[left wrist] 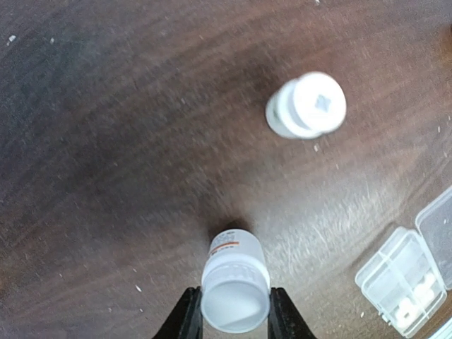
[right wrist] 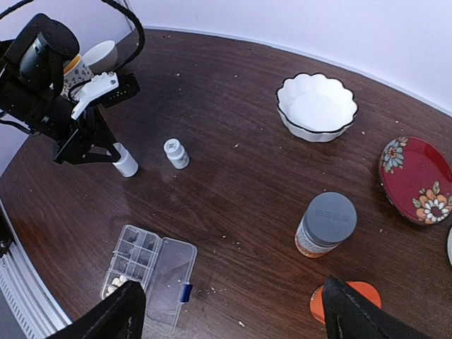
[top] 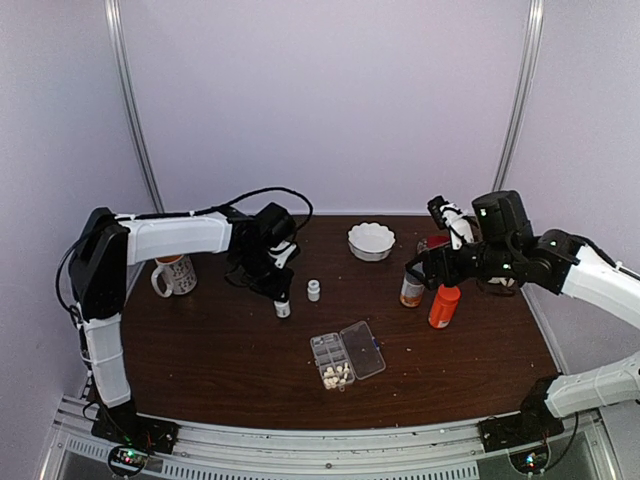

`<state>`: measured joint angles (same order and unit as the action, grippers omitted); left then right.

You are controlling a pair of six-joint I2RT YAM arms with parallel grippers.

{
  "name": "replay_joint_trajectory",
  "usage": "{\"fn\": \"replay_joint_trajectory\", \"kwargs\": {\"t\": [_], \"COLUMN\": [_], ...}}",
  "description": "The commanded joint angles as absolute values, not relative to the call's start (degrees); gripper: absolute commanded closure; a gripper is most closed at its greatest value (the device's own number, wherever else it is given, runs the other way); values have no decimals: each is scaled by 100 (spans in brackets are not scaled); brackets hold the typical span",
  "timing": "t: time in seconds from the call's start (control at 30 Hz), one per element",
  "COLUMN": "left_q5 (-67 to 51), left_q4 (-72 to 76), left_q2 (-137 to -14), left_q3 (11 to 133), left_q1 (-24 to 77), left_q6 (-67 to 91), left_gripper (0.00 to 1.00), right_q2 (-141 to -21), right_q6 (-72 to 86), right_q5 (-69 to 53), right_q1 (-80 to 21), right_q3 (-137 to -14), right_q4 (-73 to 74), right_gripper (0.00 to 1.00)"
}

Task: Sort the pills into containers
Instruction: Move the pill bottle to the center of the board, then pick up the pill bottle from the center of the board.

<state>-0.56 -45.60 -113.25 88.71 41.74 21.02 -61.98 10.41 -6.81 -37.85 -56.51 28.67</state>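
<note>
Clear organiser [left wrist: 385,272], right of left hand [left wrist: 235,314] gripping bottle [left wrist: 233,279]

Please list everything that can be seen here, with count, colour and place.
table: one, dark brown, under everything
organiser box: one, clear, front centre, lid open
pills: many, cream-white, in the box's near-end cells
held white bottle: one, white, left of centre
free white bottle: one, white, right of it
bowl: one, white, far centre
mug: one, white, far left
plate: one, red floral, far right
jar: one, grey-capped, right side
orange bottle: one, orange, beside jar
left gripper: one, black, shut on held white bottle
right gripper: one, black, open, near orange bottle
</note>
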Motion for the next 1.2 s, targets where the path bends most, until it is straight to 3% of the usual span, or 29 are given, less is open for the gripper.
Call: {"fn": "replay_joint_trajectory", "kwargs": {"t": [0.0, 0.3, 0.67, 0.87, 1.17], "left_q5": [-90, 514, 453, 754, 312], "left_q4": [-4648, -4329, -3306, -2867, -2369], "left_q2": [-10902, -10237, -9865, -8946, -7837], "left_q3": [8532, 7664, 7119, 6492, 5223], "left_q1": [4429, 5177, 5301, 5277, 4856], "left_q6": [2168, 2828, 2981, 3059, 3171], "left_gripper": [73, 70, 31, 26, 27], "right_q2": [-6479, -7199, -7326, -7572, -8378], "right_q6": [1236, 1260, 1548, 1621, 1951], "right_q5": [-514, 99, 306, 526, 512], "right_q1": [-4189, -5109, -5484, -5904, -6397], "right_q3": [-5926, -6313, -6254, -6305, -6871], "right_q4": [2643, 2727, 2579, 2625, 2539], "right_gripper": [10, 10, 11, 13, 14]}}
